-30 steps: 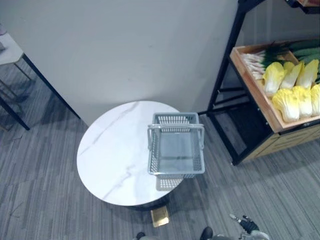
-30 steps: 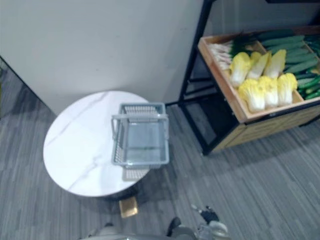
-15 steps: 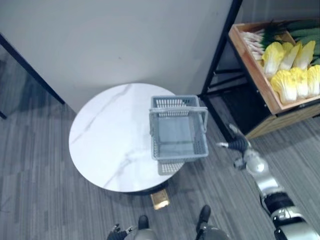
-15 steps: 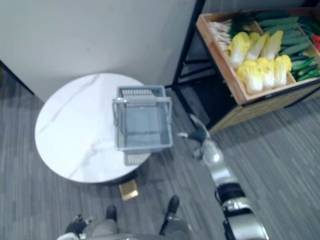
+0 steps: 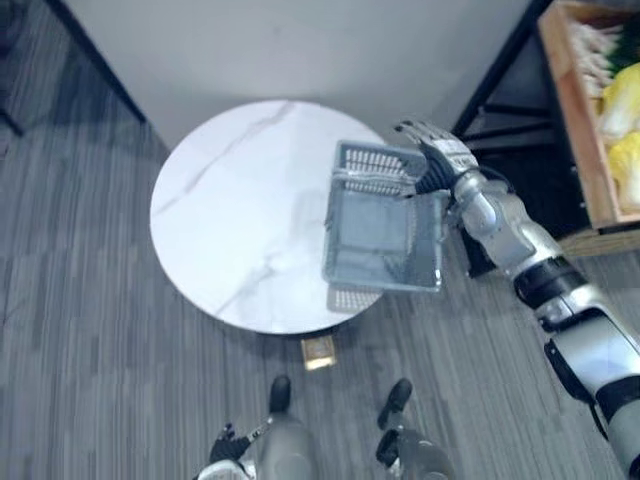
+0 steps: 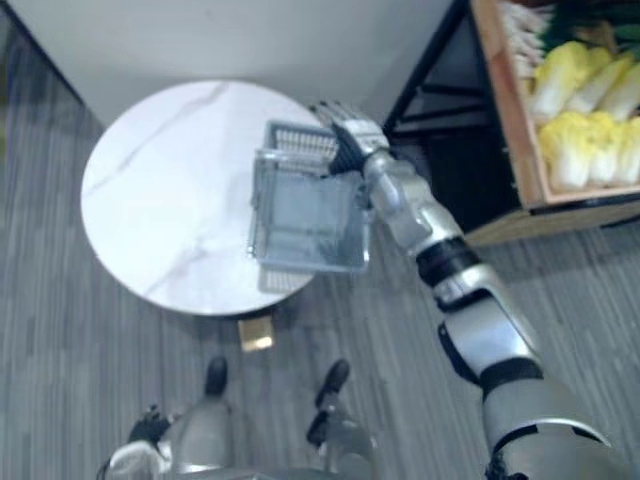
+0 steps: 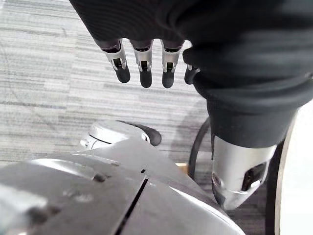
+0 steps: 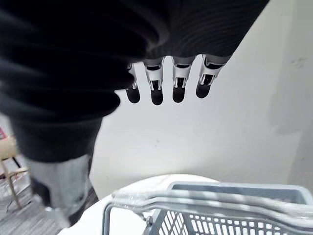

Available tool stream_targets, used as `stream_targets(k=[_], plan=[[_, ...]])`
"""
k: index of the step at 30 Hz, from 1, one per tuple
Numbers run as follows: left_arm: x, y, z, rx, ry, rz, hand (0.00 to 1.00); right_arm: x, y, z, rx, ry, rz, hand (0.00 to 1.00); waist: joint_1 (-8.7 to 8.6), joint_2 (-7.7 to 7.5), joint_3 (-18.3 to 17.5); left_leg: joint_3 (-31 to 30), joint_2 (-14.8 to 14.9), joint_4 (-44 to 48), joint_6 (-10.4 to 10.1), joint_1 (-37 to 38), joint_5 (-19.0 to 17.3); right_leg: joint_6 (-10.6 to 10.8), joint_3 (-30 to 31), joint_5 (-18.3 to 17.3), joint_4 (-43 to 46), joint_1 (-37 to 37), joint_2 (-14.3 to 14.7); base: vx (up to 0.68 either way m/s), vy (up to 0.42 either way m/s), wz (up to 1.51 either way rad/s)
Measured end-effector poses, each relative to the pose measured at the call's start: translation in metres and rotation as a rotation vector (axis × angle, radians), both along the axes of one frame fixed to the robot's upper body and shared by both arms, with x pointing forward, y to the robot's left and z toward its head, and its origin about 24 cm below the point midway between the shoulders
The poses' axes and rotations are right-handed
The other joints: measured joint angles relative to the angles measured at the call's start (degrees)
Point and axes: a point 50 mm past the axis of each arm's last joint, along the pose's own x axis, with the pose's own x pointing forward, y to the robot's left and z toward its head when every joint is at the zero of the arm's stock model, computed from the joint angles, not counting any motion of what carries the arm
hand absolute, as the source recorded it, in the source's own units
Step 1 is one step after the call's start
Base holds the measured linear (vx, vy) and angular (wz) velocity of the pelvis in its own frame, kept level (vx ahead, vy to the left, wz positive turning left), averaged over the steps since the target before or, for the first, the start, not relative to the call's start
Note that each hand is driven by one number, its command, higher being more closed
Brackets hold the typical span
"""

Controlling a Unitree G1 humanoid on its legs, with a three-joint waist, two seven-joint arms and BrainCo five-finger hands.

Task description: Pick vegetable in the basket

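In front of me stands a round white counter (image 5: 230, 220) veined with grey marble. Behind it rises a plain pale wall (image 5: 300, 45). The floor (image 5: 80, 340) around it is grey carpet in fine stripes. To the counter's right a black metal rack (image 5: 497, 70) carries a wooden tray (image 6: 510, 110). Beyond the counter's left, a dark slanting leg (image 5: 97, 60) crosses the floor. A small brass-coloured block (image 5: 318, 351) lies on the floor by its near edge.

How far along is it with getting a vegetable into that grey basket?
Nothing looks done: the basket on the table is empty. In hand: the right hand, fingers straight, hovers at the basket's handle, holding nothing; the left hand hangs low. Left: taking a cabbage from the shelf crate and placing it.
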Motion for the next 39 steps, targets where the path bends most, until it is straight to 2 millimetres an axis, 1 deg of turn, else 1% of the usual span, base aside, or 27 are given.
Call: stream_targets(k=[3,5,8,14,18,23,25,30,36,37,39], plan=[[0.008,0.001,0.003,0.021,-0.022,0.006,0.0,0.005,0.001,0.008,-0.004,-0.002,-0.018,0.0,1.39,-0.26,1.6,-1.0,0.0,0.6,0.0,-1.0,0.0,0.3,-0.1,0.8,-0.8,0.2,0.1,0.05,0.012,0.14],[0.011,0.002,0.005,0.03,-0.034,0.006,0.0,0.009,0.001,0.012,-0.002,0.001,-0.037,0.0,1.61,-0.34,2.2,-1.7,0.0,0.7,0.0,-1.7,0.0,0.3,-0.5,0.8,-0.8,0.1,0.1,0.04,0.017,0.14],[0.018,0.003,0.008,0.033,-0.056,-0.001,0.0,0.012,0.001,0.018,-0.033,-0.013,-0.063,0.0,1.67,-0.45,3.2,-2.1,0.1,0.8,0.0,-2.1,0.0,0.3,-0.7,0.8,-0.8,0.0,0.2,0.02,0.009,0.07],[0.033,0.005,0.015,0.055,-0.096,-0.01,0.0,0.016,-0.006,0.019,-0.029,0.001,-0.113,0.0,1.81,-0.52,4.4,-2.5,0.5,1.0,-0.1,-3.2,0.0,0.3,-0.3,0.8,-0.7,-0.9,0.6,0.0,-0.006,-0.01],[0.035,0.006,0.016,0.055,-0.105,0.01,0.0,0.017,-0.014,0.022,0.016,-0.003,-0.143,0.0,1.55,-0.38,5.1,-2.5,0.6,1.4,-0.1,-3.6,0.0,0.3,-0.1,0.8,-0.7,-1.2,0.7,0.0,-0.003,-0.01],[0.041,0.006,0.018,0.055,-0.12,0.018,0.0,0.018,-0.017,0.021,0.017,0.004,-0.16,0.0,1.66,-0.33,5.6,-2.5,0.6,1.7,-0.1,-4.0,0.0,0.3,0.1,0.8,-0.6,-1.5,0.6,0.0,0.0,0.0],[0.045,0.006,0.02,0.058,-0.133,0.016,0.0,0.018,-0.018,0.023,0.016,-0.009,-0.165,0.0,1.66,-0.28,6.4,-2.5,0.5,1.8,-0.1,-4.1,0.0,0.3,0.1,0.8,-0.6,-1.6,0.6,0.0,0.0,0.0],[0.047,0.005,0.021,0.068,-0.138,0.001,0.0,0.021,-0.027,0.02,0.015,0.003,-0.206,0.0,1.74,0.01,7.2,-2.6,0.5,2.1,-0.1,-4.8,0.1,0.3,0.1,0.8,-0.6,-1.9,0.6,0.0,0.0,0.02],[0.048,0.003,0.021,0.065,-0.139,-0.012,0.0,0.022,-0.032,0.016,0.017,0.012,-0.233,0.0,1.8,0.92,8.2,-2.6,0.5,2.1,-0.1,-4.9,0.1,0.3,0.1,0.8,-0.7,-2.0,0.6,0.01,-0.001,0.0],[0.049,0.002,0.021,0.066,-0.139,-0.015,0.0,0.022,-0.033,0.015,0.018,0.016,-0.238,1.0,1.8,1.05,8.3,-2.6,0.4,2.0,-0.1,-5.0,0.1,0.3,0.1,0.8,-0.7,-2.2,0.6,0.0,0.0,0.0],[0.05,0.002,0.021,0.066,-0.142,-0.02,0.0,0.023,-0.033,0.017,0.023,0.011,-0.247,1.0,1.8,1.24,8.4,-2.7,0.4,2.1,-0.1,-5.3,0.1,0.3,0.1,0.8,-0.7,-2.4,0.6,0.03,-0.004,-0.01]])
